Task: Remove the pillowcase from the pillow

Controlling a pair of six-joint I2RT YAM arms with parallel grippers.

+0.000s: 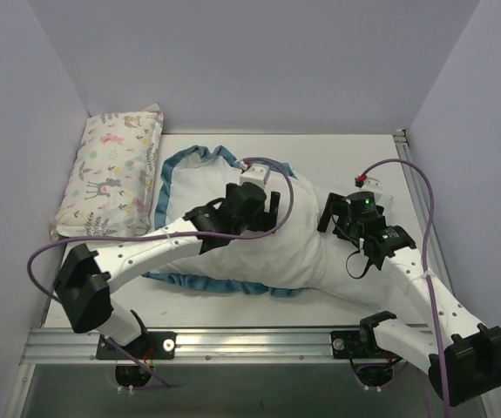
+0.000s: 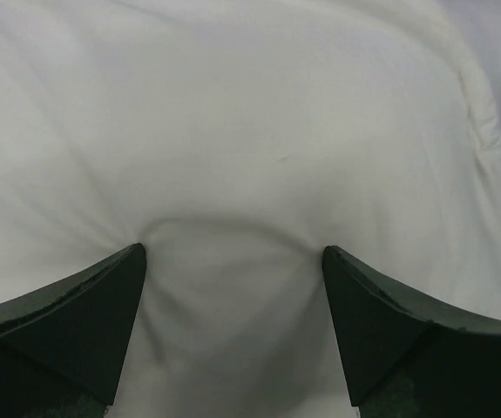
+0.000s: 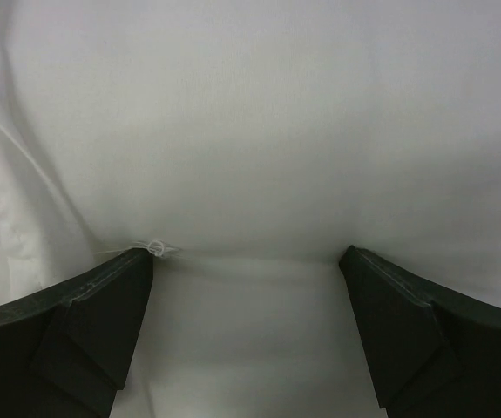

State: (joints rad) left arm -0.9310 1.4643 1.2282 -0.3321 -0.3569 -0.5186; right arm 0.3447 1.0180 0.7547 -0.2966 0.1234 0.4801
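The pillowcase (image 1: pixel 189 174) lies in the middle of the table with its plain white side up and its blue ruffled trim (image 1: pixel 165 187) along the left and near edges. It bulges with the white pillow (image 1: pixel 307 252), whose white I cannot separate from the case. My left gripper (image 1: pixel 267 212) is open, its fingertips (image 2: pixel 132 261) pressed into the white fabric (image 2: pixel 250 131), which dimples between them. My right gripper (image 1: pixel 330 218) is open at the bundle's right end. Its fingertips (image 3: pixel 141 266) rest against a white fabric fold (image 3: pixel 250 131) with a loose thread (image 3: pixel 157 248).
A smaller pillow with pastel animal prints (image 1: pixel 115 170) lies along the left wall. Purple walls close the left, back and right. A metal rail (image 1: pixel 259 341) runs along the near edge between the arm bases. Bare table (image 1: pixel 355 157) shows at the back right.
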